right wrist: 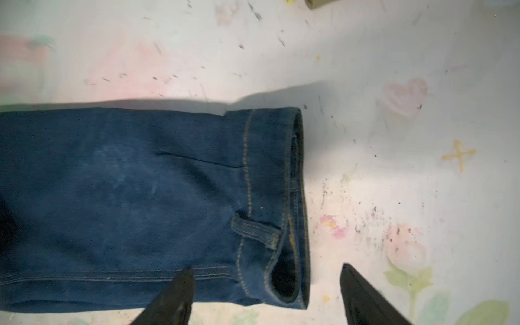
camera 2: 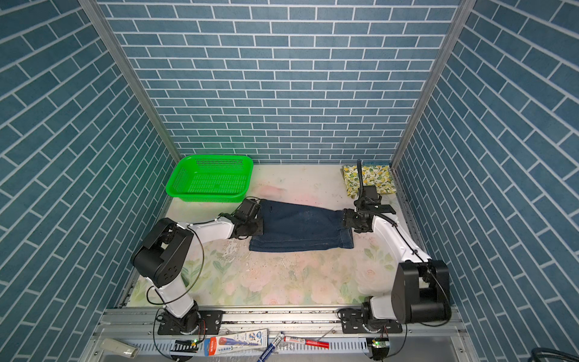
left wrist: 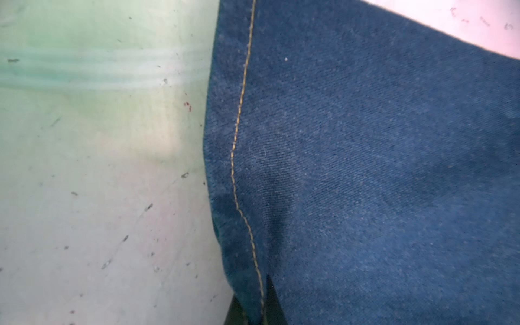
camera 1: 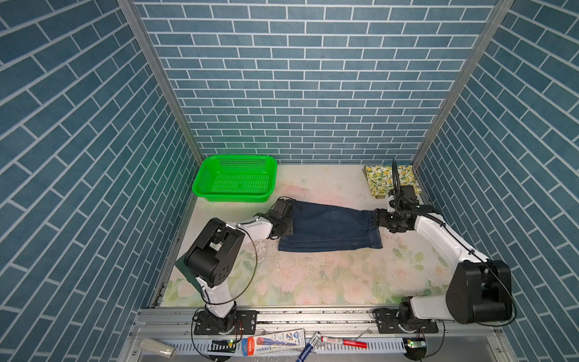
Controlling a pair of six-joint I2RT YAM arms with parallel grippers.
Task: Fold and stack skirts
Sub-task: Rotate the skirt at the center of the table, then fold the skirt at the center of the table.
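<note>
The dark navy denim skirt lies flat across the middle of the floral table, folded lengthwise. My left gripper is shut on its stitched hem edge at the left end. My right gripper hovers open over the waistband at the right end, one finger above the cloth and the other over bare table. The folded lemon-print skirt rests in the back right corner. An olive cloth corner shows at the edge of the right wrist view.
A green mesh basket stands at the back left, close to the left wrist. Blue brick walls close in three sides. Pens and a tube lie on the front rail.
</note>
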